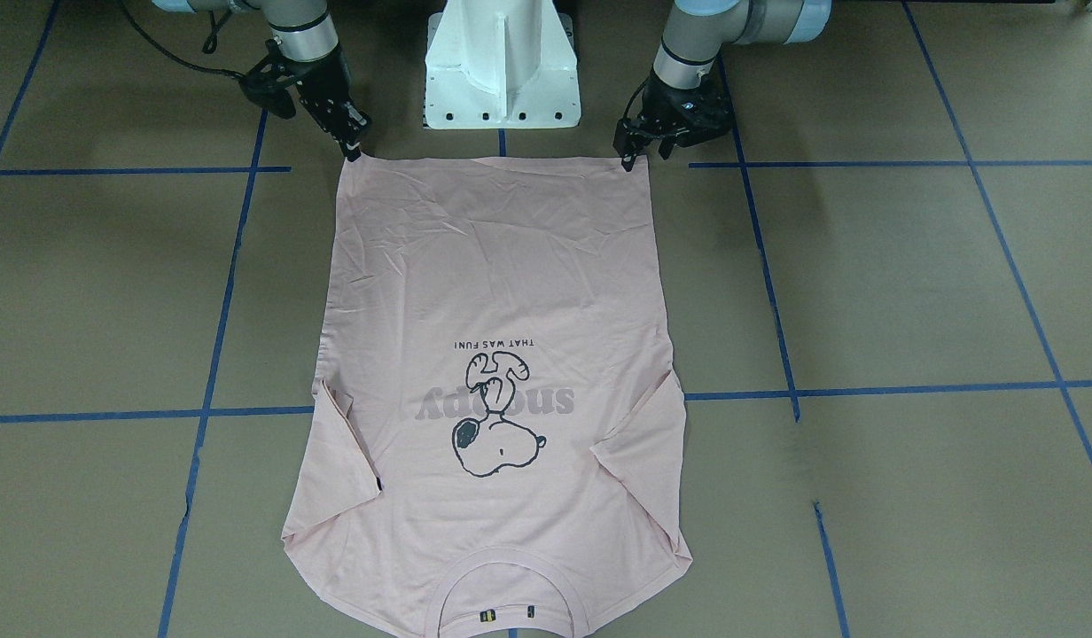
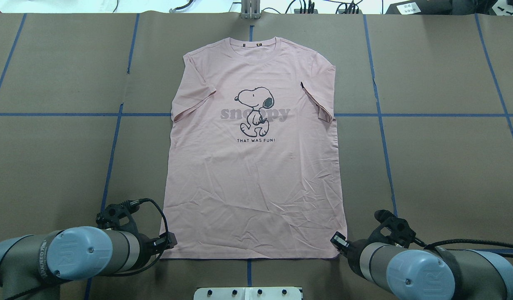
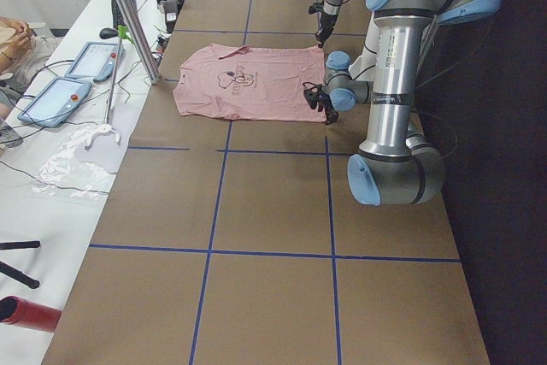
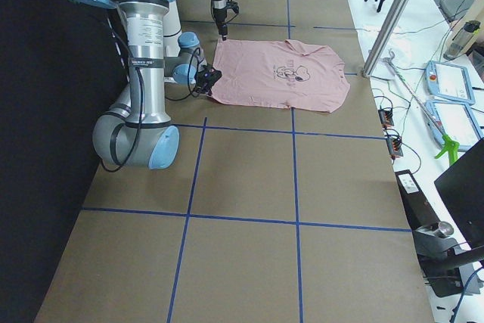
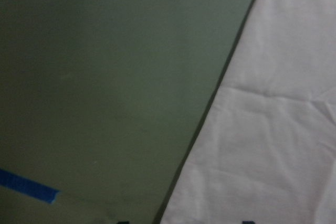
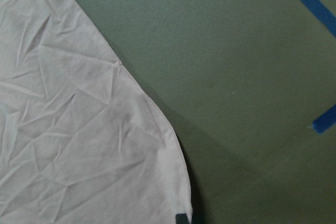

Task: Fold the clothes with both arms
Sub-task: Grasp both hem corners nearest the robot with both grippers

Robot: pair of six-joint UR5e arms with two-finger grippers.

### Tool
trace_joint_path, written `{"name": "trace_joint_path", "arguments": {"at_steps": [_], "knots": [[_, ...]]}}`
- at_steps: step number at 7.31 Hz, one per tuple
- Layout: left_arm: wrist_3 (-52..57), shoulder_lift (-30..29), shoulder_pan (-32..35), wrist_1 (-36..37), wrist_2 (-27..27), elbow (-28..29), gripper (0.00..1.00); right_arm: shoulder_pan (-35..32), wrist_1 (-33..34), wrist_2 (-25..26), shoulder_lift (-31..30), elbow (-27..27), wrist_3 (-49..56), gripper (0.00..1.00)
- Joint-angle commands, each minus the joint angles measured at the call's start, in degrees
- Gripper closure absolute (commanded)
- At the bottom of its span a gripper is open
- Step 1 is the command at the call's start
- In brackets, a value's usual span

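Note:
The pale pink T-shirt [image 1: 502,266] [image 2: 256,175] lies flat on the table, Snoopy print up. Its collar is on the far side from the robot and its hem is near the base. My right gripper [image 1: 354,149] [image 2: 336,241] sits at one hem corner; in the right wrist view a dark fingertip [image 6: 181,219] meets the cloth's [image 6: 79,145] corner, and the jaws look shut on it. My left gripper [image 1: 639,156] [image 2: 170,241] is at the other hem corner. In the left wrist view two tips stand wide apart, either side of the shirt's edge [image 5: 273,129].
The white pedestal base [image 1: 502,71] [image 2: 248,293] stands between the arms, just behind the hem. Blue tape lines [image 2: 110,158] cross the brown table cover. Past the table's far edge are a metal post [image 3: 128,14], tablets [image 3: 55,96] and cables.

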State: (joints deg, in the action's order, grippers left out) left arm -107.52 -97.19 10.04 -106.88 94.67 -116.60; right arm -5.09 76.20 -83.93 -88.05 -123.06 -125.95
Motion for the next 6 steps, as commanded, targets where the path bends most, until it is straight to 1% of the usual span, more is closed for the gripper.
{"name": "trace_joint_path", "arguments": {"at_steps": [1,2,3,4,6], "knots": [[-0.32,-0.02,-0.46,0.01,-0.01,0.15,0.24,-0.01,0.00,0.00,0.07,0.01,0.00,1.00],[-0.32,-0.02,-0.46,0.01,-0.01,0.23,0.31,-0.01,0.00,0.00,0.07,-0.08,0.00,1.00],[-0.32,0.16,-0.46,0.10,-0.01,0.24,0.40,-0.09,0.00,0.00,0.07,-0.08,0.00,1.00],[-0.32,-0.02,-0.46,0.01,-0.01,0.58,0.42,-0.01,0.00,0.00,0.07,-0.08,0.00,1.00],[-0.32,-0.28,-0.55,0.01,0.08,1.20,0.42,-0.09,0.00,0.00,0.07,-0.08,0.00,1.00]]}}
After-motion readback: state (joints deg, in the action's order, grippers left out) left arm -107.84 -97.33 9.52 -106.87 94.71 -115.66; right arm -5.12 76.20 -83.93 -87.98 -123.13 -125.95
